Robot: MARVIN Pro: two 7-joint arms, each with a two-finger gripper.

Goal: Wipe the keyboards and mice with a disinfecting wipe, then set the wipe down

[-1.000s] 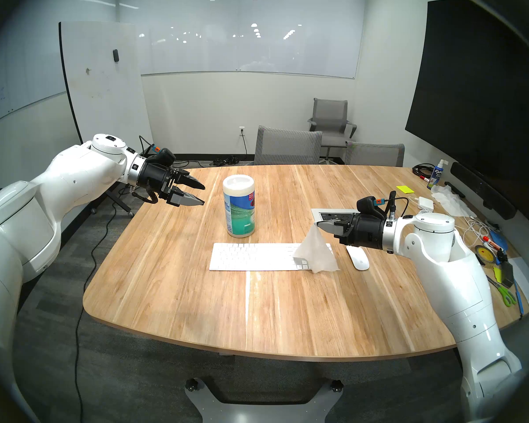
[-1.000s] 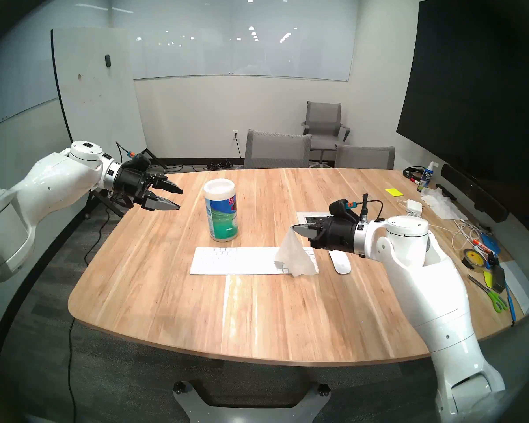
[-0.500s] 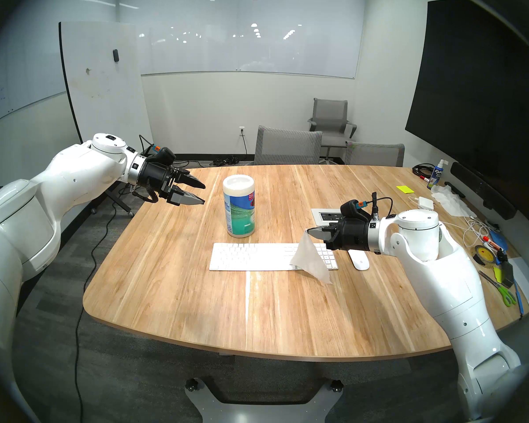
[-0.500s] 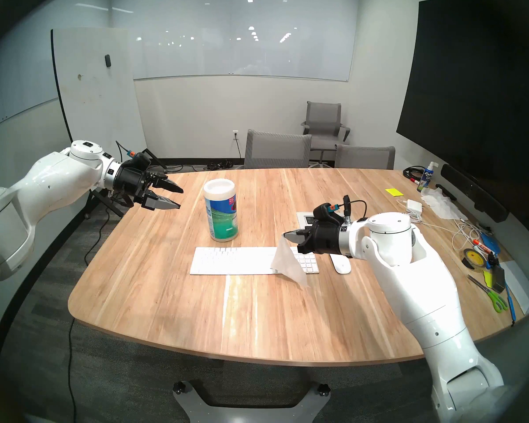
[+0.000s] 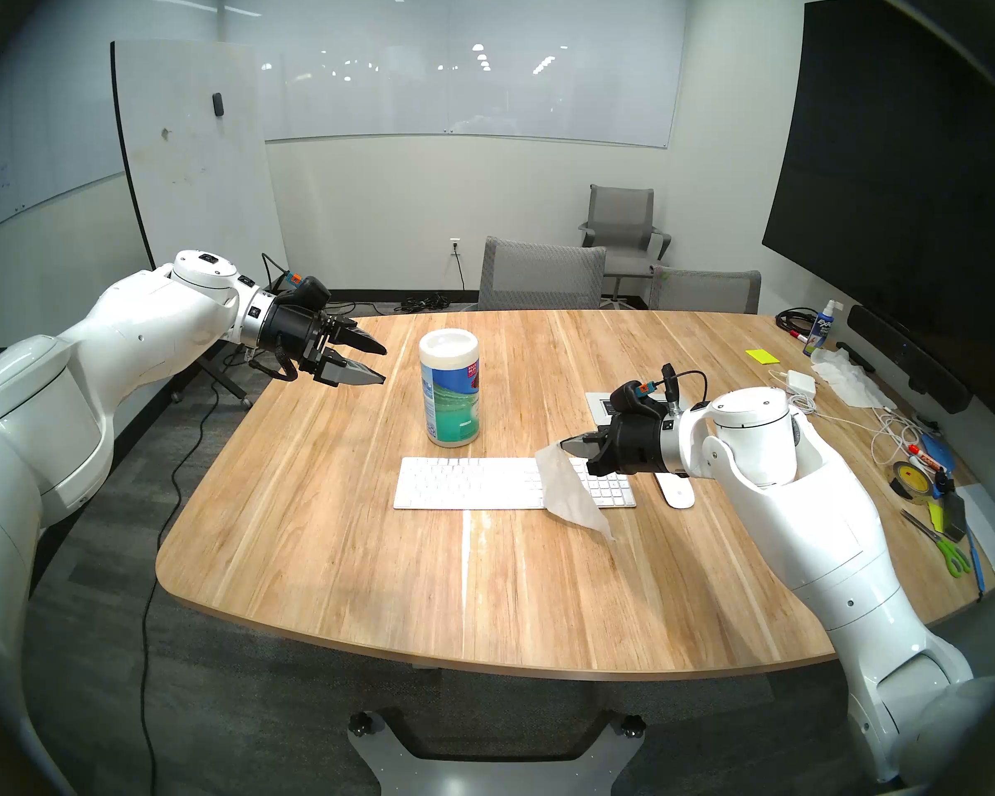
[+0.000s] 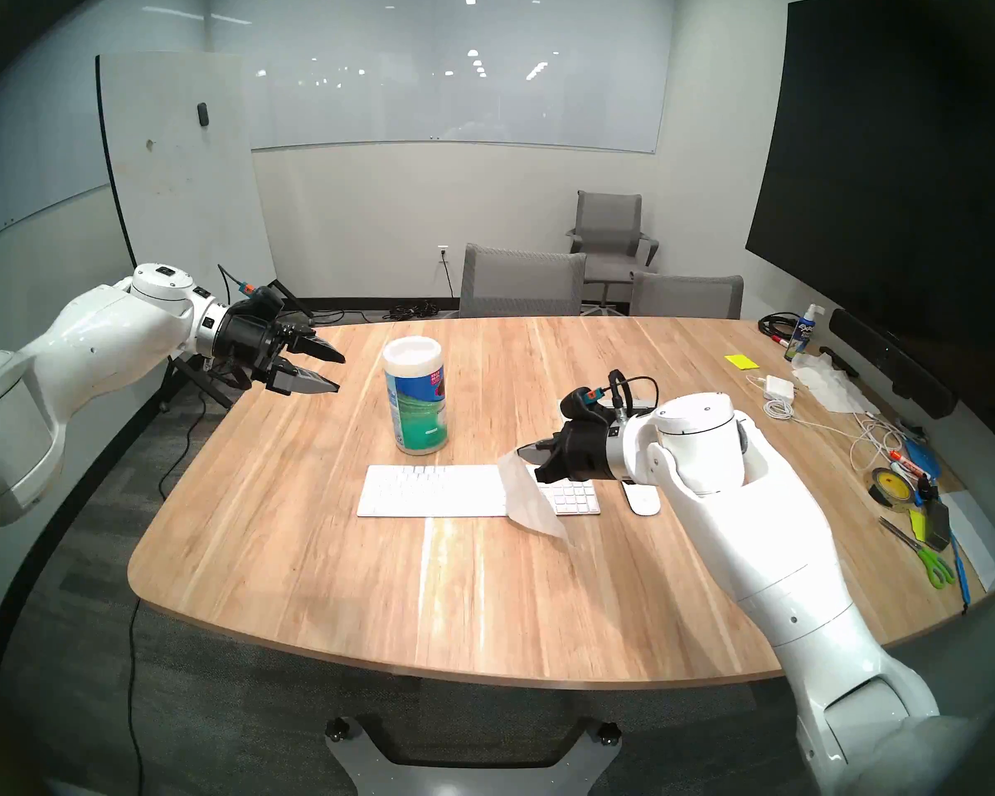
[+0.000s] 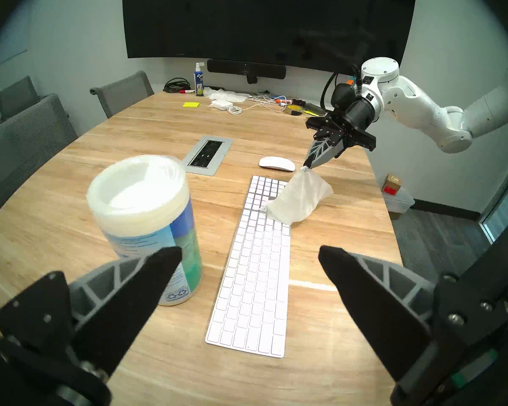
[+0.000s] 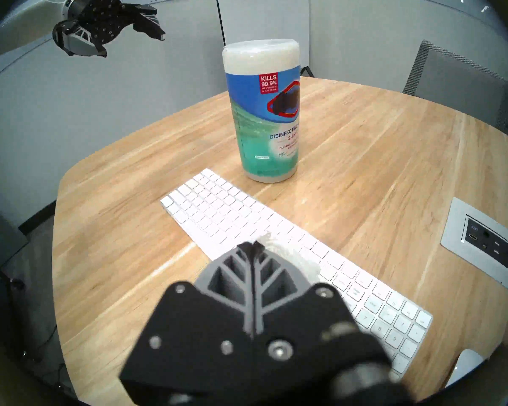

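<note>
A long white keyboard lies flat near the table's middle. A white mouse lies just right of it, partly hidden by my right arm. My right gripper is shut on a white wipe that hangs over the keyboard's right part, its lower edge near the keys. My left gripper is open and empty, in the air left of the canister.
A disinfecting-wipes canister stands behind the keyboard. A grey power-outlet plate is set in the table. Cables, tape, scissors and a spray bottle clutter the right side. Chairs stand at the far edge.
My right gripper has moved left and slightly down with the wipe, from over the keyboard's right end toward its middle. The left arm has not moved.
</note>
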